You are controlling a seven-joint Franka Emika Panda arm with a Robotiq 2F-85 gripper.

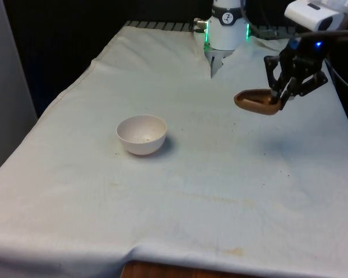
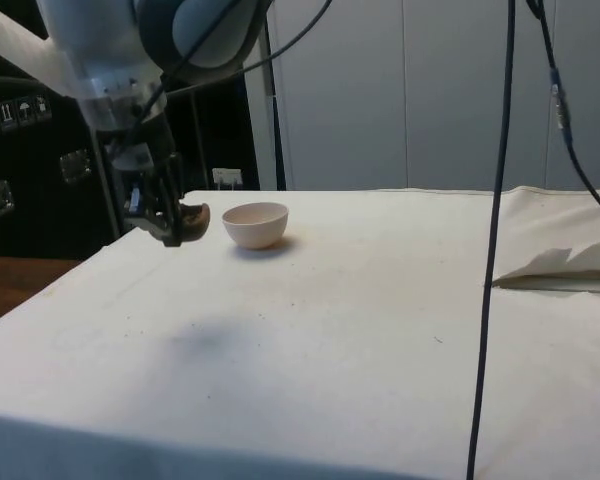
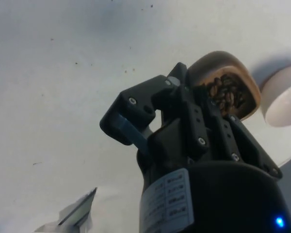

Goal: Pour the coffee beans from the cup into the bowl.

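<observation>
My gripper point(image 1: 281, 95) is shut on the rim of a brown cup point(image 1: 256, 101) and holds it in the air over the table's far part, on the front view's right. The cup is tilted towards the bowl, and coffee beans point(image 3: 226, 93) lie inside it. A white bowl point(image 1: 141, 134) stands on the cloth well off to the front view's left of the cup. In the side view the gripper point(image 2: 170, 228) holds the cup point(image 2: 192, 218) a short way from the bowl point(image 2: 256, 224), above table level. The bowl's rim point(image 3: 283, 97) shows past the cup point(image 3: 222, 77) in the wrist view.
The white cloth point(image 1: 220, 191) covers the whole table, with a fold near the robot's base point(image 1: 216, 62). A black cable point(image 2: 495, 240) hangs down in front of the side view. Small dark specks lie scattered on the cloth.
</observation>
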